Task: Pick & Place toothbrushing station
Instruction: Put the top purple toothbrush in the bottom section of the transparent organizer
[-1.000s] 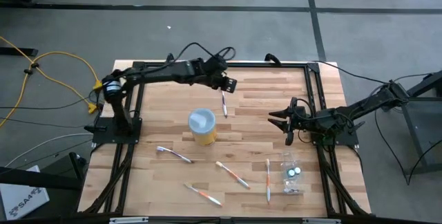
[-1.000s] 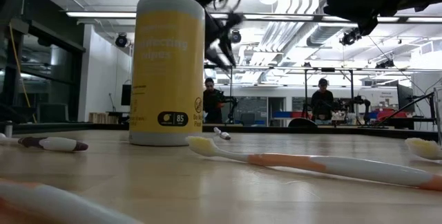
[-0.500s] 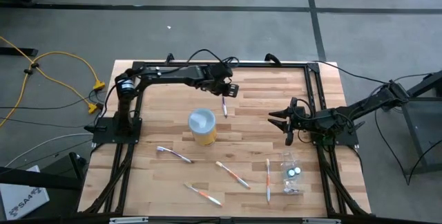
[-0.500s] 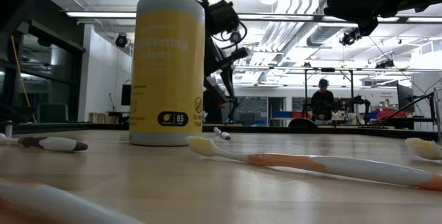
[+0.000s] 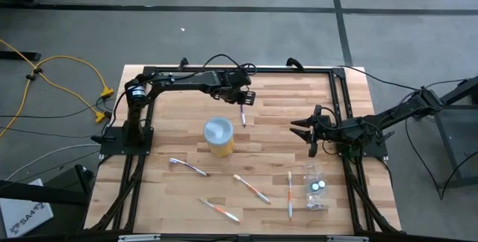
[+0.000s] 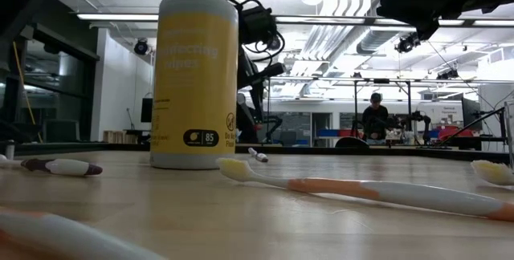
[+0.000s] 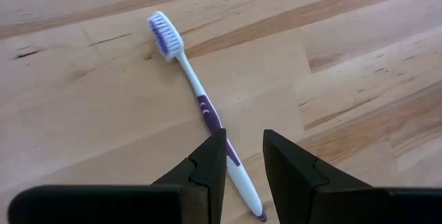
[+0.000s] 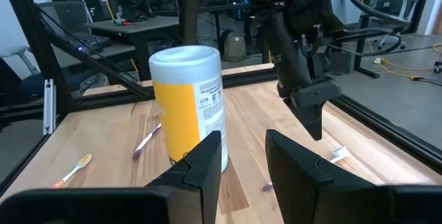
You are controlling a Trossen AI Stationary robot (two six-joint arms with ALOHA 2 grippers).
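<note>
High view first: we see the left gripper (image 5: 242,99) at about twelve o'clock on the wooden table (image 5: 172,137), poised over a white and purple toothbrush (image 5: 242,113) that lies flat on the boards. From the left wrist view, our two dark fingers (image 7: 207,165) stand a little apart with the toothbrush's (image 7: 207,113) handle running between their tips; we cannot tell whether they touch it, and the brush is still lying on the wood, its bristled head pointing away from the gripper.

At the table's centre, toward seven o'clock from that gripper, stands a yellow wipes canister (image 5: 219,137) with a white lid, upright. The right gripper (image 5: 305,131) waits at about three o'clock, its fingers slightly apart and holding nothing, pointing toward the canister; its wrist view shows the canister (image 8: 190,103) ahead and the left arm (image 8: 297,58) beyond it.

Toward five o'clock lies the clear plastic holder (image 5: 316,188) with two teal caps (image 5: 318,186) showing inside it. Just beside it, at its nine o'clock, an orange-handled toothbrush (image 5: 290,194) lies lengthwise. Two more orange-and-white brushes lie at six o'clock (image 5: 251,187) and lower (image 5: 219,210), and a white and dark brush (image 5: 187,166) rests toward seven o'clock.

Low view shows a person standing far back in the room.
</note>
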